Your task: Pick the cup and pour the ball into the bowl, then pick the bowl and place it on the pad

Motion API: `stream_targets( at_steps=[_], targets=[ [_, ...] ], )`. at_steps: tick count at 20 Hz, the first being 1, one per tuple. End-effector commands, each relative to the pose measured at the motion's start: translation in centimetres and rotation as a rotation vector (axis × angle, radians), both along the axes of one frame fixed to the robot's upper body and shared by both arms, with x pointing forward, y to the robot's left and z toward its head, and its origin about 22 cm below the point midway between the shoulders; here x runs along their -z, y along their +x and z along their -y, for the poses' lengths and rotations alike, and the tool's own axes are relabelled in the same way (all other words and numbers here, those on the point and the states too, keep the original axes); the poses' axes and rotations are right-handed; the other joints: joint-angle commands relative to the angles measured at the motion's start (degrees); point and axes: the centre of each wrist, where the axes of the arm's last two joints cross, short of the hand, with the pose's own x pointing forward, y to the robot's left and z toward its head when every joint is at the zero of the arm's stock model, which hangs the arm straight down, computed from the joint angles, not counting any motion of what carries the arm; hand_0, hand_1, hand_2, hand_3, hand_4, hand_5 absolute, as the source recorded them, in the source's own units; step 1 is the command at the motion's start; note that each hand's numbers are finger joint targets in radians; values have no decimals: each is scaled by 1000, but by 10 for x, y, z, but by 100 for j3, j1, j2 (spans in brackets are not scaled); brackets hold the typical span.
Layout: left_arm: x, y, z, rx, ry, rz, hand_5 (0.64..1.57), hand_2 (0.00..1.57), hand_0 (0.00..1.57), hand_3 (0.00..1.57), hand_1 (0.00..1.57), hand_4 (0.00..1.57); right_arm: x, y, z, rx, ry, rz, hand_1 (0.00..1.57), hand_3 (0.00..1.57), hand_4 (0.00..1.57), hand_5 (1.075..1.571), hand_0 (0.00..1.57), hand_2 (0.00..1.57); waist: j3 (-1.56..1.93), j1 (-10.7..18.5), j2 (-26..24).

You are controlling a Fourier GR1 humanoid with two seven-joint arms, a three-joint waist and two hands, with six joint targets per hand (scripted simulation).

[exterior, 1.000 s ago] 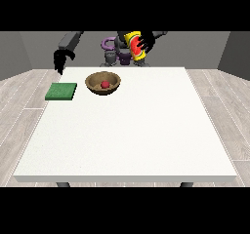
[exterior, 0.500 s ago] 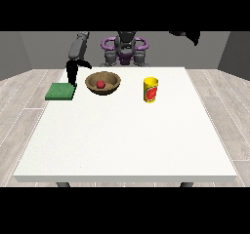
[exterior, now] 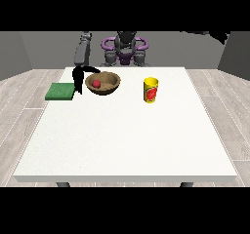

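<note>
White table, ball in bowl, cup seemingly empty

Bowl — wood-like brown, matt. Cup — smooth, plastic-looking yellow with red print. Table matt white, finely speckled; pad flat matt green.

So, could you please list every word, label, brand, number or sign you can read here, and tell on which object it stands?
No text can be read.
Yellow cup: it has a red mark on its side, too small to tell if it holds letters.
Wooden bowl, red ball, green pad, white table: no writing shows.
</note>
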Motion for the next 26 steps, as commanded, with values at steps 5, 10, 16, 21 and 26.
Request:
stream_targets(
  at_steps=[5, 10, 16, 21, 26],
  targets=[
    [-15, -19, -48, -16, -5, 0, 1503, 0, 0, 0, 0, 245, 28, 16, -30, -22, -23, -21, 0, 0, 0, 1570, 0, 0, 5, -143, 35],
    [-33, -23, -46, -20, 0, 18, 1494, 0, 0, 0, 0, 224, 34, 23, -40, -22, 21, -22, 0, 0, 0, 1569, 0, 0, 9, -55, 52],
    [-48, -26, -58, -20, -17, 88, 1515, 0, 0, 0, 0, 253, 55, 1, -46, 61, -14, -193, 1571, 1507, 791, 1427, 1571, 1571, 4, 41, 409],
    [-50, -30, -71, -24, -29, 105, 1564, 0, 0, 0, 0, 545, 46, 0, -26, 130, -73, -193, 1571, 1571, 1089, 1471, 1571, 1571, -5, 175, 569],
    [-40, -35, -81, -23, -15, 66, 1570, 0, 0, 0, 0, 683, 25, 6, 4, 173, -87, -246, 1571, 1571, 1071, 1487, 1571, 1571, -8, 184, 248]
  ],
)
